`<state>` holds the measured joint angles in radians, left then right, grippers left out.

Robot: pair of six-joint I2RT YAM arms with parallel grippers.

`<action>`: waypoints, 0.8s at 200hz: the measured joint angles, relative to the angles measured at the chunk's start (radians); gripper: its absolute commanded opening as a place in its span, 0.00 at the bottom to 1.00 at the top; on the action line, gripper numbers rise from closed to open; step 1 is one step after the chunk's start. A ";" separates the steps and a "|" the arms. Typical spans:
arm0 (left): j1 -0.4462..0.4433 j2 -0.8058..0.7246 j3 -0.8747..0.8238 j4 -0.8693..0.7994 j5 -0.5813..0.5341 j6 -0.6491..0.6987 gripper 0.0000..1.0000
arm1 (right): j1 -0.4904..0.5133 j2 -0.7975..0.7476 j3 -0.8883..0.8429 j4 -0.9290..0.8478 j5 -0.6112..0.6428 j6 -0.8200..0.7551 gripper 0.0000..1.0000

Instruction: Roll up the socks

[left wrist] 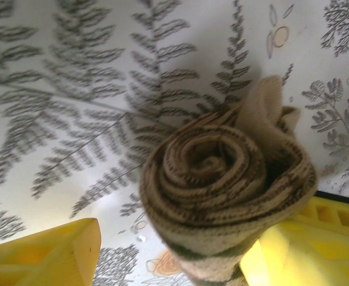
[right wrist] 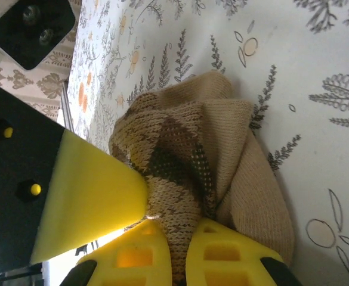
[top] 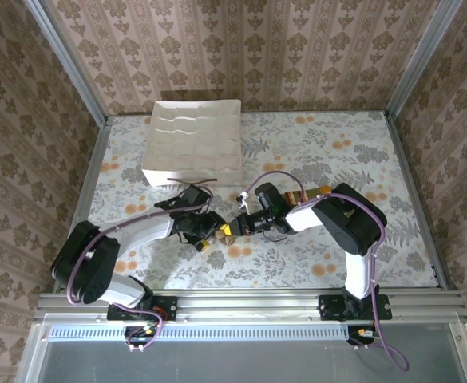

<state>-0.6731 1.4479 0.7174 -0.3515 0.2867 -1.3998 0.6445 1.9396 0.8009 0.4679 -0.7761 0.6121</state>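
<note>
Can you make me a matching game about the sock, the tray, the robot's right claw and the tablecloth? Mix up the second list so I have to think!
Things:
1. sock
2. tray
3. right claw
4. tablecloth

What fits:
A. white with a grid
B. printed with ferns and flowers
C. rolled into a spiral
D. pinching the sock

Right pairs: 1-C, 2-A, 3-D, 4-B

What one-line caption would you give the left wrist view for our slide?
Rolled argyle sock, spiral end facing the camera, between yellow fingers against a fern-print table.
</note>
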 measured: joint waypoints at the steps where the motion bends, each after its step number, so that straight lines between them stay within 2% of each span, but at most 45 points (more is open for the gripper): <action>1: 0.000 0.004 0.002 0.002 0.000 0.000 0.68 | 0.000 0.000 0.000 0.000 0.000 0.001 0.00; 13: 0.000 0.031 0.014 0.011 0.000 0.001 0.65 | -0.001 0.000 0.002 -0.007 0.000 0.007 0.01; 36: 0.000 0.077 0.033 0.031 0.006 0.005 0.50 | -0.003 -0.001 0.003 -0.019 0.001 0.017 0.14; 55: 0.000 0.113 0.056 0.037 0.019 0.008 0.33 | -0.004 -0.011 0.001 -0.032 0.020 0.013 0.28; 82: 0.002 0.106 0.047 0.039 0.033 0.003 0.13 | 0.003 -0.111 -0.072 -0.041 0.137 -0.026 0.38; 112: 0.021 0.067 0.017 0.042 0.051 0.006 0.09 | 0.044 -0.356 -0.270 -0.043 0.368 -0.122 0.50; 130: 0.040 0.035 -0.002 0.007 0.063 0.013 0.09 | 0.127 -0.505 -0.350 -0.048 0.524 -0.233 0.54; 160: 0.072 0.033 0.006 -0.058 0.100 0.041 0.09 | 0.252 -0.554 -0.323 -0.057 0.665 -0.385 0.56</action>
<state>-0.6006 1.4811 0.7235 -0.4091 0.3870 -1.3586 0.8963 1.3861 0.4778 0.4110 -0.1116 0.2268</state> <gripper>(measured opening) 0.165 0.550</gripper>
